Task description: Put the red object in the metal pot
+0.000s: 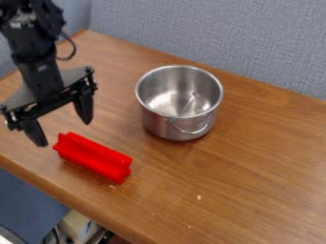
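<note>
Open robot hand beside a steel pot, red block in front

A shiny, round metal pot [178,116] stands upright on a wood-grained worktop [249,172], its open mouth facing up. It has straight sides, and a small loop handle [192,127] sits on the side facing the camera. Light catches the inner wall in pale streaks.

The red object [93,157], a bright, elongated block, lies on the worktop in front of the pot and to its left, as the camera sees it. It is near the pot but apart from it, and lies at a slant: its far end points away to the left of the pot, and its other end comes toward the camera, below the pot in the view.

To the left of the pot, a dark robot arm [29,36] reaches down from the top of the view. Its black hand [63,133] is spread wide, with nothing between its two fingers. One finger is on the side toward the pot, the other farther from it, close to the far end of the block; whether that finger touches the block, I cannot tell.

Behind the pot rises a grey, finely textured panel [242,38].
</note>
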### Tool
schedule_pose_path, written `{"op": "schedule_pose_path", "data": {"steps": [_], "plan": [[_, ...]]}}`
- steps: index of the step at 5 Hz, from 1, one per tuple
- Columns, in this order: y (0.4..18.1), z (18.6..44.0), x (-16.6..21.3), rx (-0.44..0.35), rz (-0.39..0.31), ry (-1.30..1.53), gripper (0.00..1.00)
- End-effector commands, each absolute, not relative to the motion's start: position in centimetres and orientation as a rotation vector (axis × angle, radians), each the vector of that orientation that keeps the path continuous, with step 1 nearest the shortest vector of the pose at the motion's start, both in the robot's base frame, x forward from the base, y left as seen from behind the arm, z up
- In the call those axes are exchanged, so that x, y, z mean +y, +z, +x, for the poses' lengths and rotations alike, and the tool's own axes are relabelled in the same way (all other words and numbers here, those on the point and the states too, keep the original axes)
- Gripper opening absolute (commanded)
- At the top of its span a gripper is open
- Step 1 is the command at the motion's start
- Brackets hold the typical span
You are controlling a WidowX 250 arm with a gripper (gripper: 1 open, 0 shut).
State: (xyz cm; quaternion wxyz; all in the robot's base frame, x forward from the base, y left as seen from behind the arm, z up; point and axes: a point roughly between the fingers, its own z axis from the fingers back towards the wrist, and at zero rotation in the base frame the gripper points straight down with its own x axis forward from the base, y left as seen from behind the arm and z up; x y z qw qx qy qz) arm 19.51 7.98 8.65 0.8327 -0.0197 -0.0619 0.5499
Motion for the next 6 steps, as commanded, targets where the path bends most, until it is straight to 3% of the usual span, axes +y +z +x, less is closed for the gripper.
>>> {"op": "schedule_pose_path", "data": {"steps": [1,4,6], "plan": [[7.6,19.8,8.6,-0.127,-0.023,1.266,1.00],[3.9,21.2,8.5,-0.104,0.012,1.362,1.00],[3.9,21.5,8.5,-0.102,0.013,1.346,1.00]]}}
